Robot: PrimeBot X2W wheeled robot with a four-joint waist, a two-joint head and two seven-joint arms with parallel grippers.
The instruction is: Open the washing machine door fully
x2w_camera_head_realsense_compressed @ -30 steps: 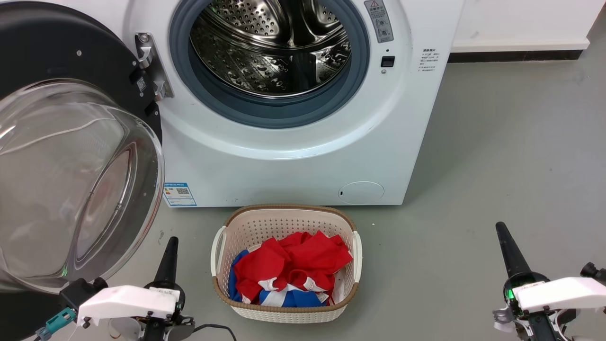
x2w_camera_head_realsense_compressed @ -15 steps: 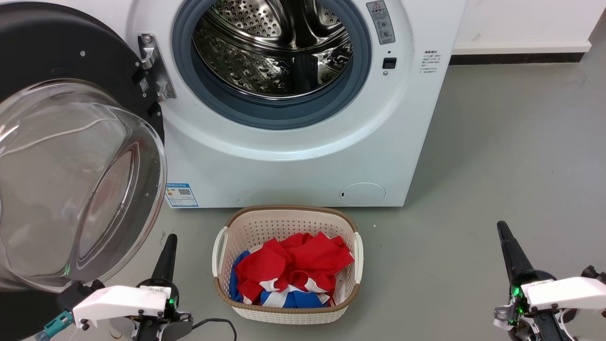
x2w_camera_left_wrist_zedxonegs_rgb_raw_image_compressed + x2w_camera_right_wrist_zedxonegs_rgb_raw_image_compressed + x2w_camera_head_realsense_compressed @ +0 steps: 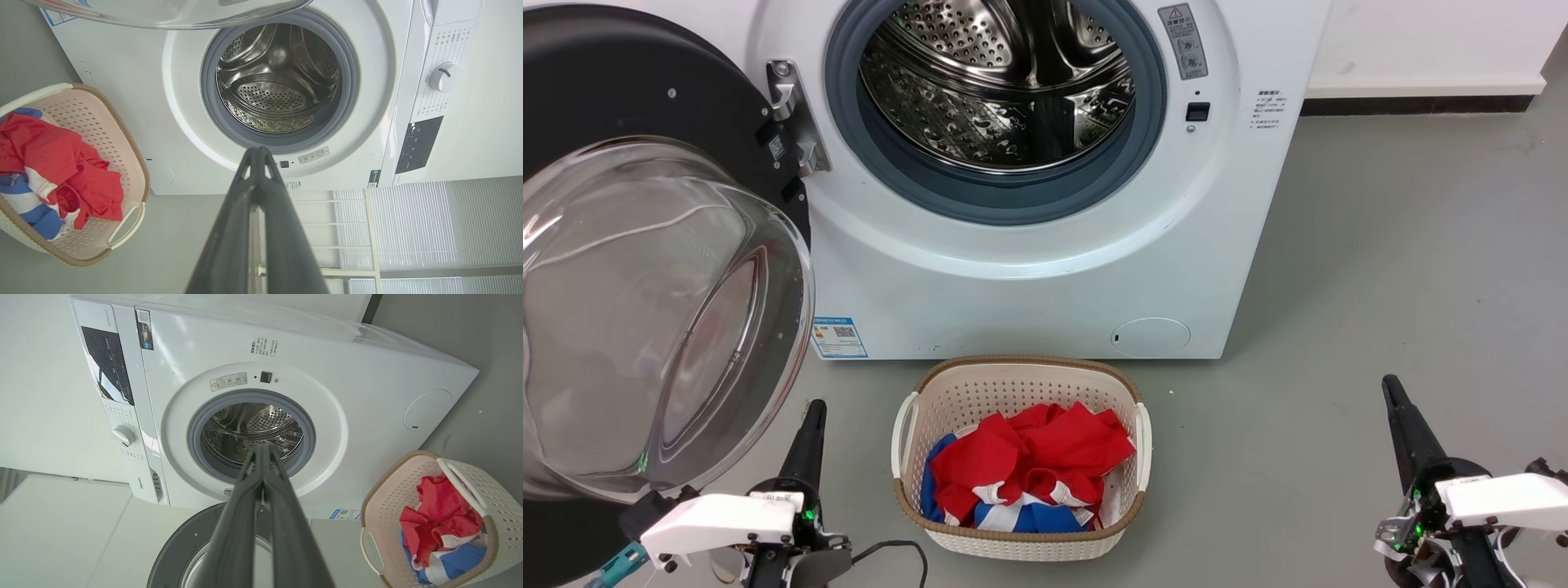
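Note:
The white washing machine (image 3: 1029, 269) stands ahead with its steel drum (image 3: 1001, 90) exposed. Its black round door (image 3: 629, 245), with a clear bulging glass bowl, is swung wide to the left on its hinge (image 3: 796, 122); its dark rim also shows low in the right wrist view (image 3: 179, 547). My left gripper (image 3: 810, 420) is shut and empty at the lower left, just right of the glass bowl and not touching it. My right gripper (image 3: 1395, 400) is shut and empty at the lower right over bare floor. In the wrist views the left gripper (image 3: 258, 152) and right gripper (image 3: 261, 448) each point toward the drum.
A cream laundry basket (image 3: 907, 433) holding red, blue and white clothes sits on the grey floor just before the machine, between my two grippers. A white wall with a dark skirting strip (image 3: 1413, 104) runs behind at the right.
The whole head view has shifted slightly, so the camera moved. Both grippers sit a little higher in the picture. The door and basket hold their places.

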